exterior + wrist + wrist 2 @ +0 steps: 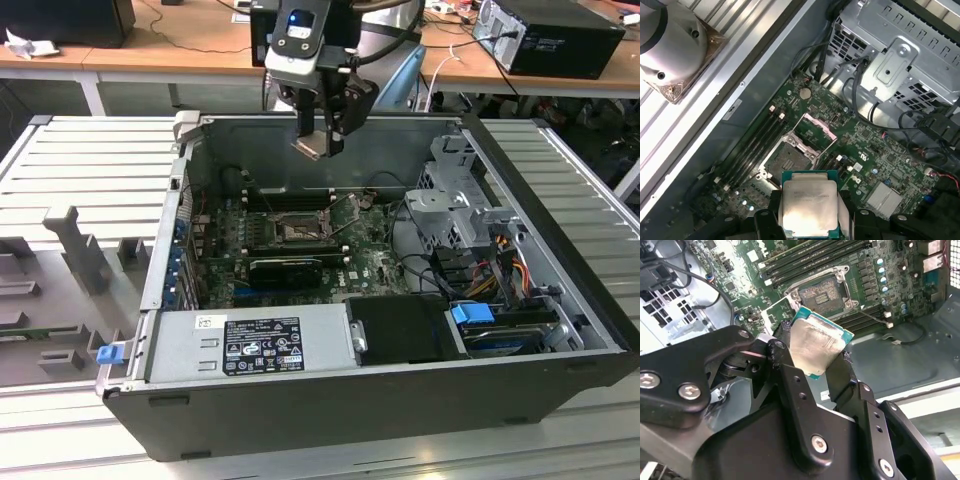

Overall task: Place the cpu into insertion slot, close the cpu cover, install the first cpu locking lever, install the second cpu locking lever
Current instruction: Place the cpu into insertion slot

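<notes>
My gripper [318, 140] hangs above the open computer case, shut on the cpu [312, 148], a flat silver square with a green rim. In both wrist views the cpu [815, 342] [809, 207] sits face-on between the black fingers [785, 370]. The insertion slot [785, 162] [821, 290] [297, 230] lies bare on the green board well below the chip, its contact field showing. The cpu cover [815, 126] [776, 310] stands swung up at one side of the slot.
Black memory slots [752, 150] run beside the socket, and a long black card [285, 268] lies in front of it. A metal drive cage [450, 200] with cables fills the exterior view's right; a power supply [250, 345] sits at the front.
</notes>
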Action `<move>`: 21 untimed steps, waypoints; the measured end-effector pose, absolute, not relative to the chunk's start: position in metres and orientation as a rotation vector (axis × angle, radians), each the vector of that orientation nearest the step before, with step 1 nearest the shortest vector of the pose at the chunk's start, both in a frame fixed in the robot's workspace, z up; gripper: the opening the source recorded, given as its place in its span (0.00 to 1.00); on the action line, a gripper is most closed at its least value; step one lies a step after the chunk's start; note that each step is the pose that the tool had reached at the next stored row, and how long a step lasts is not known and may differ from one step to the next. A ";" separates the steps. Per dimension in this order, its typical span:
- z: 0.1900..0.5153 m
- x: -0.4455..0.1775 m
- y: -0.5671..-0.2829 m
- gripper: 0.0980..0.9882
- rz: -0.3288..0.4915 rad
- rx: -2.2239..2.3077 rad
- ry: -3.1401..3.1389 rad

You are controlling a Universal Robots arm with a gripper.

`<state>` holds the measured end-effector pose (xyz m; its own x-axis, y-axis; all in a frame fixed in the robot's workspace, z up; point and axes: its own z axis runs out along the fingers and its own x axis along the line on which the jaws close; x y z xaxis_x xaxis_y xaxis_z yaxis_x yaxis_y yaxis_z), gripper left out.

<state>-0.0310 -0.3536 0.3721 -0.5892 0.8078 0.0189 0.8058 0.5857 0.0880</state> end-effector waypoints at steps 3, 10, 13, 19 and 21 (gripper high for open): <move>0.372 -0.031 -0.354 0.48 0.135 1.458 2.752; 0.372 -0.031 -0.354 0.48 0.134 1.522 2.715; 0.372 -0.031 -0.354 0.48 0.134 1.546 2.700; 0.371 -0.031 -0.354 0.48 0.131 1.669 2.621; 0.371 -0.031 -0.354 0.48 0.131 1.692 2.606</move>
